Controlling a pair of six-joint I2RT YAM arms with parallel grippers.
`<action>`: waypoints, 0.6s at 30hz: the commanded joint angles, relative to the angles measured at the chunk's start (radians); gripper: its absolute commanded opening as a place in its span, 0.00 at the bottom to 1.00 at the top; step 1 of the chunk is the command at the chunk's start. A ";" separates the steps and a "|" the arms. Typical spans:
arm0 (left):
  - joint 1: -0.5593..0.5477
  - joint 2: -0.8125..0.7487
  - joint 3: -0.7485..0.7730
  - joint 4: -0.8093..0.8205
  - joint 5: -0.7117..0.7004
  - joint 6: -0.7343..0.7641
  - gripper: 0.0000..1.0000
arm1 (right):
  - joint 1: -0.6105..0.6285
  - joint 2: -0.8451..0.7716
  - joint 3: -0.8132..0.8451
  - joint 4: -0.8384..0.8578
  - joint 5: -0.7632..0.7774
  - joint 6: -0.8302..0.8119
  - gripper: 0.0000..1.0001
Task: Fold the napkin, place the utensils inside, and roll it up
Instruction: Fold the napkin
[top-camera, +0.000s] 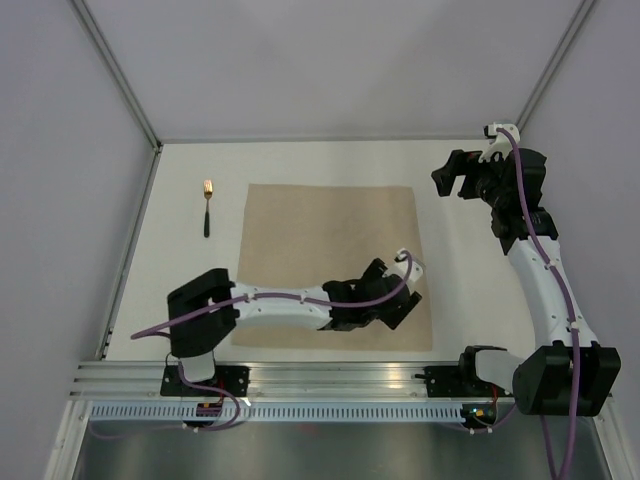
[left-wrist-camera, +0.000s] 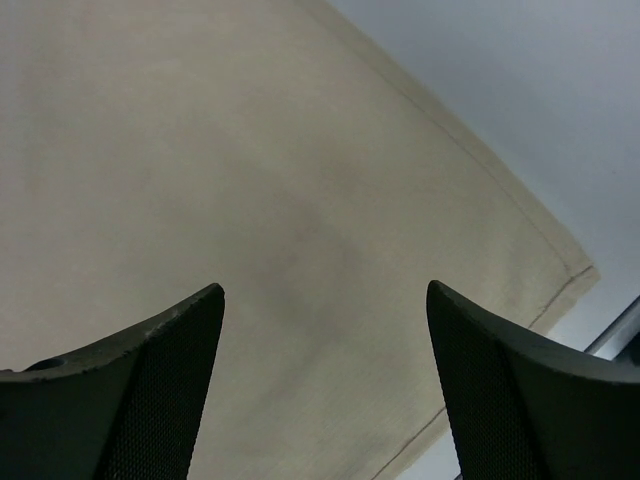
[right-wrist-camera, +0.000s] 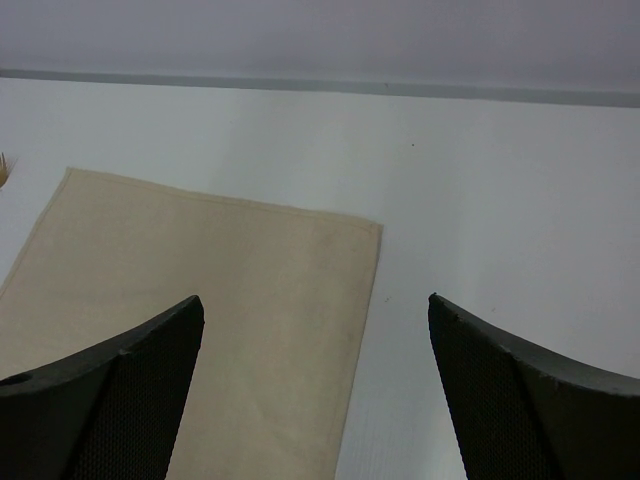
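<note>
The top camera is looking down over the whole surface (top-camera: 300, 165) from behind the arms. Both wrist cameras are looking from nearer in, sharing the napkin (top-camera: 330, 240).

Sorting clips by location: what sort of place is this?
Probably a robotics lab cell: plain walls box in the table, and the left arm and right arm are bolted to a metal rail.

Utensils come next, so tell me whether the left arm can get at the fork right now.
Probably yes. The fork lies alone on the table left of the napkin, on that arm's side. The left hand is open over the napkin, with nothing between them.
</note>
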 joint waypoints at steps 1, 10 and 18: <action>-0.079 0.103 0.106 0.119 -0.056 -0.046 0.86 | -0.003 -0.023 0.044 -0.017 0.046 0.006 0.98; -0.199 0.275 0.207 0.144 -0.018 -0.083 0.79 | -0.002 -0.014 0.044 -0.017 0.049 0.008 0.98; -0.228 0.318 0.216 0.176 0.001 -0.075 0.72 | -0.002 -0.008 0.044 -0.017 0.050 0.012 0.98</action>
